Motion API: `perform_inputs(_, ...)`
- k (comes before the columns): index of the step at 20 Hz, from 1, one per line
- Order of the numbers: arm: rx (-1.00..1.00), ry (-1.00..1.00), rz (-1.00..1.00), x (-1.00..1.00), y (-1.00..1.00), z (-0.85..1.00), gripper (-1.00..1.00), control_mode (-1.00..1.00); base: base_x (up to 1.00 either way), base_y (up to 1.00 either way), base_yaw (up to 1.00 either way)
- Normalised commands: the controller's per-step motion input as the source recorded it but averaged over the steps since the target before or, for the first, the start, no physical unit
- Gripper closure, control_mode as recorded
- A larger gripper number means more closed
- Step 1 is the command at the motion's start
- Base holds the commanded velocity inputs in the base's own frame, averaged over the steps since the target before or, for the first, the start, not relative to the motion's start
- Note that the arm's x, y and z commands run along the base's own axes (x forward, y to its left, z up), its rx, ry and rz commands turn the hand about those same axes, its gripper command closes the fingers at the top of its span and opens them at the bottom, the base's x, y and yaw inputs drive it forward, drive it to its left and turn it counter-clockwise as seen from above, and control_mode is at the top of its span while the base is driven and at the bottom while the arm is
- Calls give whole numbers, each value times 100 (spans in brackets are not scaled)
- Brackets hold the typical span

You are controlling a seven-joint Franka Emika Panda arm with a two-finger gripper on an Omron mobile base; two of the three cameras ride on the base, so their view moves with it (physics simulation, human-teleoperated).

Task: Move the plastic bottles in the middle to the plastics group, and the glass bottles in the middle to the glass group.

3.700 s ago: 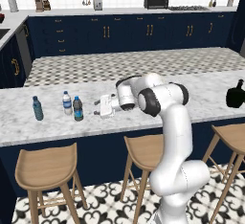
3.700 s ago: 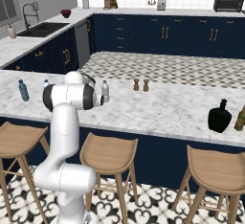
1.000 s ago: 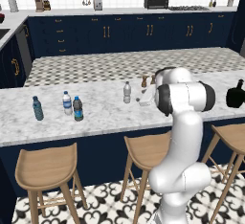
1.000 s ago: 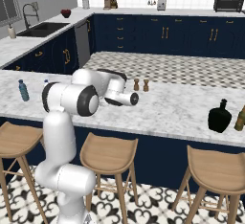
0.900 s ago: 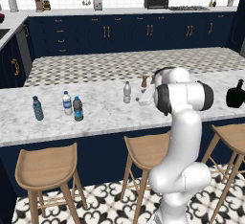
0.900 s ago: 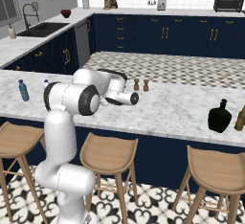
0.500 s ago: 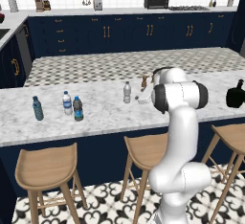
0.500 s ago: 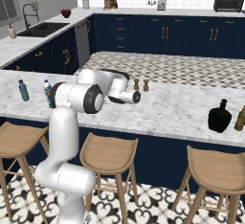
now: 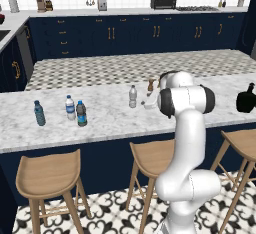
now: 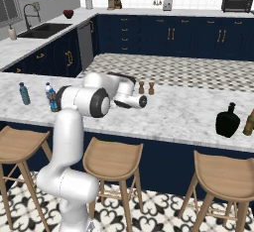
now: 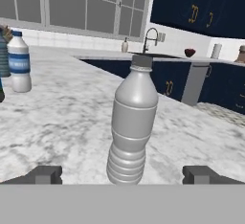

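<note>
Swung from the left bottles toward mid-counter, my gripper (image 11: 122, 175) now hangs spread wide just short of the upright greyish bottle (image 11: 132, 125) on the counter (image 11: 62, 122), and closing off-centre could tip it over.

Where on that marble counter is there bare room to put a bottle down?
A bare stretch lies between the three bottles at the left and the greyish bottle. The widest runs from the shakers to the black bottle. It is crowded around the open tool.
</note>
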Motion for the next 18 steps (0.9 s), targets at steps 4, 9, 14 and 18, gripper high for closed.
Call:
perform_inputs(4,0,0,0,8,0,-9,-100,-100,0,0,0)
perform_inputs(9,0,0,0,2,7,-2,-100,-100,0,0,0)
perform_inputs(14,0,0,-2,7,17,0,-100,-100,0,0,0)
perform_inputs(18,0,0,-1,2,17,0,-100,-100,0,0,0)
